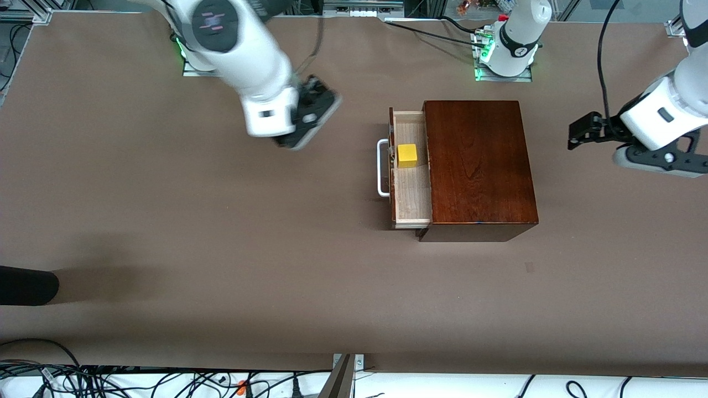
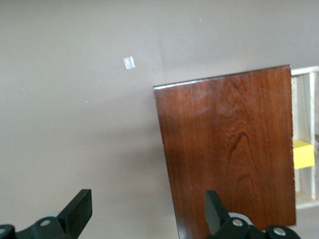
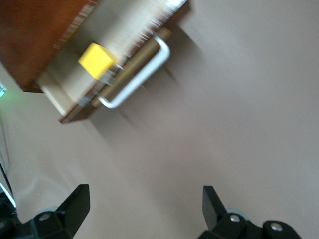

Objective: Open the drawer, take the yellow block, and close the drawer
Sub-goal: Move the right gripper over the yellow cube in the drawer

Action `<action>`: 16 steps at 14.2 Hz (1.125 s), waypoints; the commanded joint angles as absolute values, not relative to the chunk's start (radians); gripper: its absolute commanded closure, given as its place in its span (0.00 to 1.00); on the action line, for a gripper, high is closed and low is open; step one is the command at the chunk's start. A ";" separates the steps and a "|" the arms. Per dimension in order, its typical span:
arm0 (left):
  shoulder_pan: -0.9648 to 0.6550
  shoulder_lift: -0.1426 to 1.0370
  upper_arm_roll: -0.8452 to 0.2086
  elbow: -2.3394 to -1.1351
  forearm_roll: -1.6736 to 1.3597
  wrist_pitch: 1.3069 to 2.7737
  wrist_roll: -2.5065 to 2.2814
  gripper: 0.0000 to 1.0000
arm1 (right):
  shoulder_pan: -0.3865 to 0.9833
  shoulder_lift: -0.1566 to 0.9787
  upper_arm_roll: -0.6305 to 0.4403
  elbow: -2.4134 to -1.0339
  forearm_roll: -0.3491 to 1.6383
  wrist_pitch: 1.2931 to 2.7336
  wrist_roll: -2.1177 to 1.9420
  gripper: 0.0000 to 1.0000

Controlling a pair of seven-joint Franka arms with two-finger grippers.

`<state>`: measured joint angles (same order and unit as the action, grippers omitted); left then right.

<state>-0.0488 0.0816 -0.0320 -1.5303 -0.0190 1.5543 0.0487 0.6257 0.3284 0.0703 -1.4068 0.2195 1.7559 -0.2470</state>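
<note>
The drawer (image 1: 412,190) of the dark reddish-brown wooden box (image 1: 478,166) stands partly open toward the right arm's end of the table, its white handle (image 1: 382,167) outward. The yellow block (image 1: 407,155) sits in its pale interior. My right gripper (image 1: 312,110) is open and empty, up over bare table, apart from the handle. The right wrist view shows the gripper (image 3: 147,201), the handle (image 3: 139,74) and the block (image 3: 96,59). My left gripper (image 1: 579,132) is open and empty, over the table beside the box at the left arm's end; in its wrist view the gripper (image 2: 149,204) hangs by the box (image 2: 229,149), with the block (image 2: 303,154) in sight.
Both arm bases stand along the table's edge farthest from the front camera. A dark object (image 1: 27,284) lies at the table's edge toward the right arm's end. A small pale mark (image 1: 530,267) is on the table nearer to the front camera than the box. Cables (image 1: 166,381) run below the near edge.
</note>
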 commanded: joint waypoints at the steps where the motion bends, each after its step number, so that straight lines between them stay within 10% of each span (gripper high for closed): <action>1: -0.075 -0.012 0.003 -1.678 -0.031 1.672 0.060 0.00 | 0.737 0.425 0.058 -1.280 0.148 1.802 -0.321 0.00; 16: -0.032 0.000 -0.002 -1.647 -0.035 1.609 0.072 0.00 | 0.928 0.771 0.058 -1.154 -0.081 2.137 -0.440 0.00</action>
